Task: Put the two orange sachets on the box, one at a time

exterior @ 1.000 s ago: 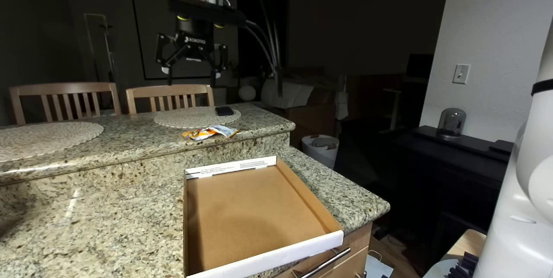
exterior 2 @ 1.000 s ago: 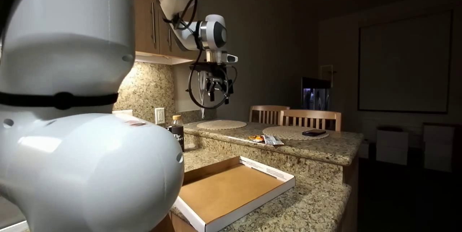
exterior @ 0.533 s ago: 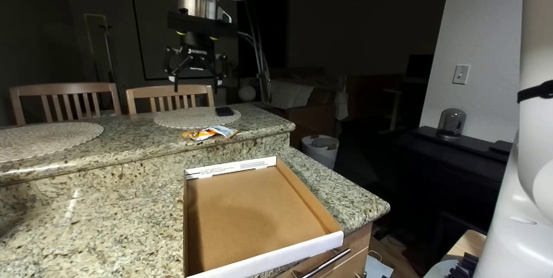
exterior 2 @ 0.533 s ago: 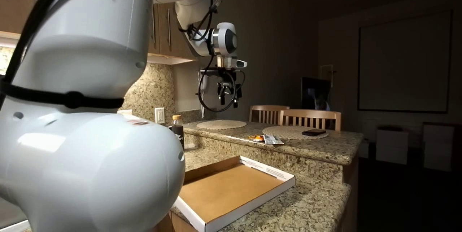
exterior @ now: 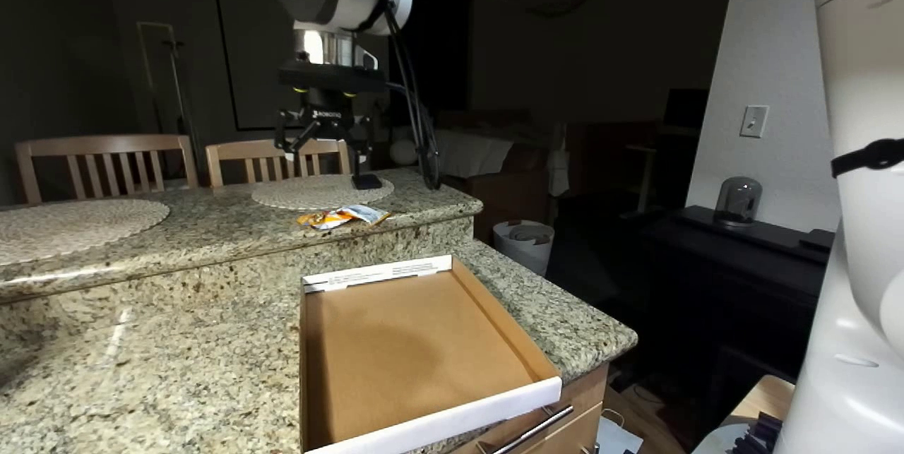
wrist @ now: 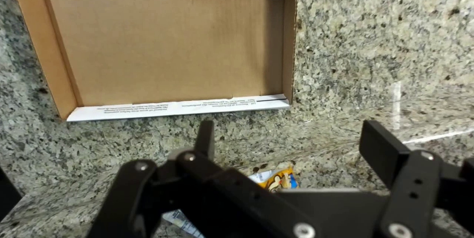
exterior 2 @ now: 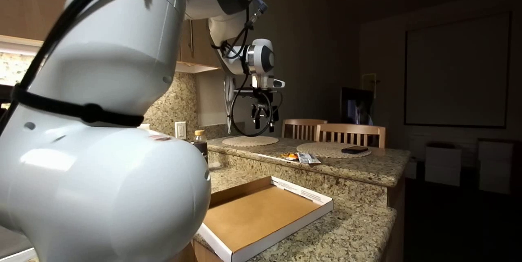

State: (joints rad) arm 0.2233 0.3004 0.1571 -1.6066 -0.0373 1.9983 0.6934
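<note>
The two orange sachets lie together near the front edge of the raised counter, an orange part (exterior: pixel 326 219) and a whitish part (exterior: pixel 366 212) showing; where one ends is unclear. They also show as orange (exterior 2: pixel 289 156) and silvery (exterior 2: pixel 308 158) parts. My gripper (exterior: pixel 325 159) is open and empty, above the raised counter and the sachets, also seen here (exterior 2: pixel 265 124). In the wrist view my open fingers (wrist: pixel 290 138) partly hide the sachets (wrist: pixel 279 179). The box (exterior: pixel 424 341), brown with white rims, sits on the lower counter, with nothing inside, also here (exterior 2: pixel 261 213) and here (wrist: pixel 166 45).
Round woven placemats (exterior: pixel 296 193) lie on the raised counter (exterior: pixel 212 221), one bearing a dark phone (exterior 2: pixel 355 149). The raised counter's edge steps down to the box's counter. A bottle (exterior 2: pixel 200 144) stands near the wall. Chairs (exterior: pixel 106 157) stand behind the counter.
My gripper has come down toward the raised counter and stays open. In an exterior view it has also shifted to the right. The sachets and the box have not moved.
</note>
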